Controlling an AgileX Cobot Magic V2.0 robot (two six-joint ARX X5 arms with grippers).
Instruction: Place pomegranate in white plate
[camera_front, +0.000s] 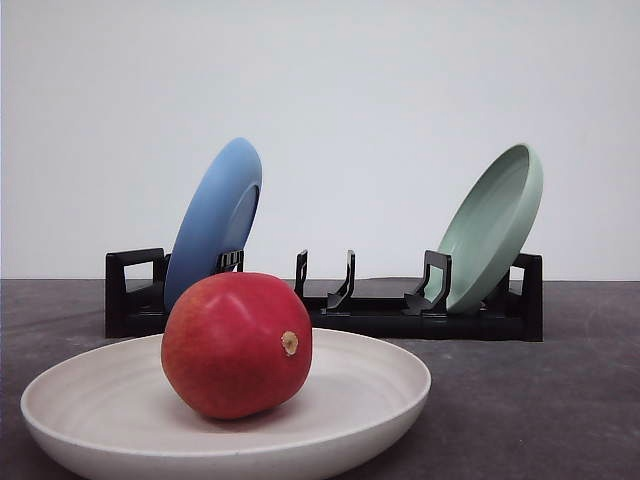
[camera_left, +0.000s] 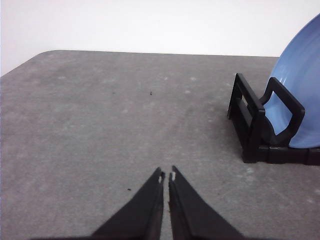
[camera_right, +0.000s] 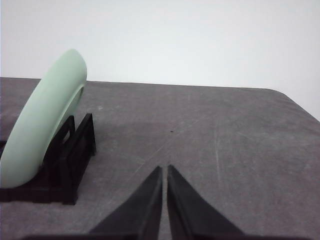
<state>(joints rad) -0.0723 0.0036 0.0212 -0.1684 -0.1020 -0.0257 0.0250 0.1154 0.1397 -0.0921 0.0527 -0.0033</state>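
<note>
We see the pomegranate resting in the white plate, stem nub at 3 o'clock. Left gripper and right gripper: fingers pressed together, holding nothing, above the table.

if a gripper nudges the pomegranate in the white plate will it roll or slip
The pomegranate looks round, so a nudge would probably rock or roll it. The raised rim of the white plate should likely keep it inside. Its glossy skin suggests narrow fingers might slip.
</note>
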